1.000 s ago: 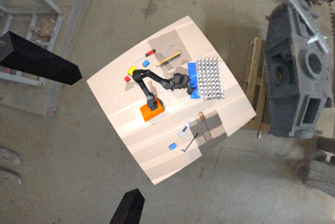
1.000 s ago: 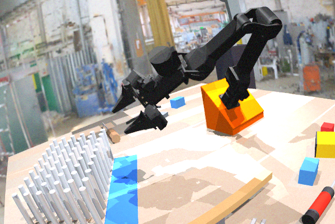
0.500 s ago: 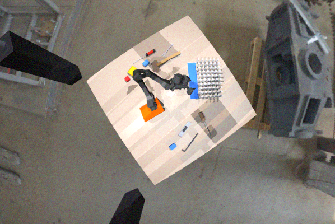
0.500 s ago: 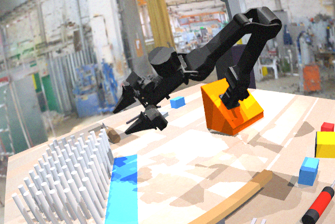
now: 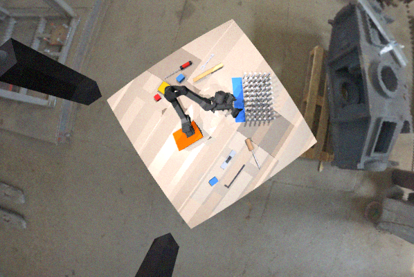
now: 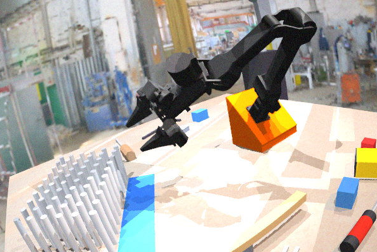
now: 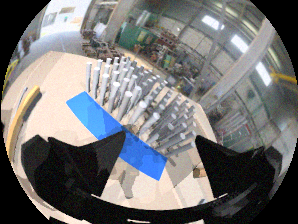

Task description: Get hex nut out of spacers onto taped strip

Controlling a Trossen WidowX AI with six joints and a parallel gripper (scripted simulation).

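The arm reaches from its orange base toward three o'clock in the top view, jaws spread wide and empty, with the gripper hanging above the tabletop over the blue strip. The spacers stand upright in a grid just beside the strip, at its three o'clock side. The nut cannot be made out among them. A wooden stick, a red-handled screwdriver and a hex key lie well apart from the field.
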